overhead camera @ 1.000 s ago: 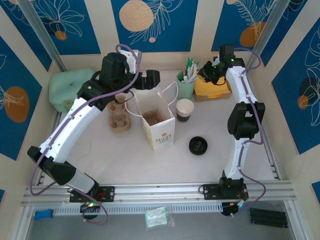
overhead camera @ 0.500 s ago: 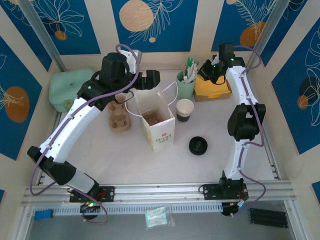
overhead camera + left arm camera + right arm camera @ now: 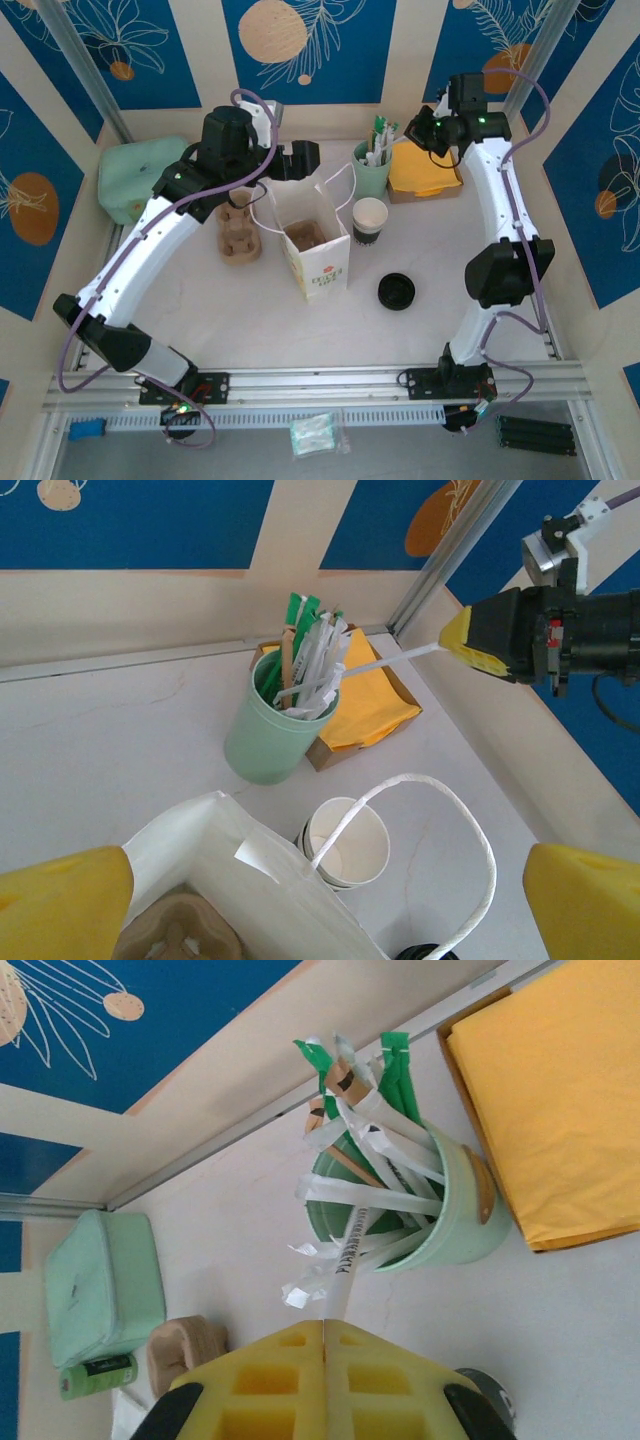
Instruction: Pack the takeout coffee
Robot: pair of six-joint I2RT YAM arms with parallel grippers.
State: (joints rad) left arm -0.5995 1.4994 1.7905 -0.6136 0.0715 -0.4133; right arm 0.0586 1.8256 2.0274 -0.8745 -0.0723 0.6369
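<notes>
The white takeout coffee cup is in view. A white paper bag [image 3: 320, 262] stands open mid-table with a brown pulp carrier [image 3: 180, 938] inside. My left gripper [image 3: 298, 160] hovers open above the bag's back edge, its yellow fingers [image 3: 60, 905] spread wide at either side of the bag's handle [image 3: 470, 820]. My right gripper [image 3: 325, 1328] is shut on a paper-wrapped straw [image 3: 352, 1250] whose far end is still among the straws in the mint green cup [image 3: 450, 1220]. That gripper [image 3: 458, 642] hangs high at the back right.
A white cup with a black lower band [image 3: 369, 218] stands right of the bag. A black lid [image 3: 396, 291] lies in front of it. A box of yellow napkins [image 3: 425, 170], stacked pulp carriers [image 3: 238, 235] and a mint green container [image 3: 135, 178] line the back.
My right arm has risen and drawn back to the right, pulling the wrapped straw partly out of the green cup. The left arm and bag have not moved.
</notes>
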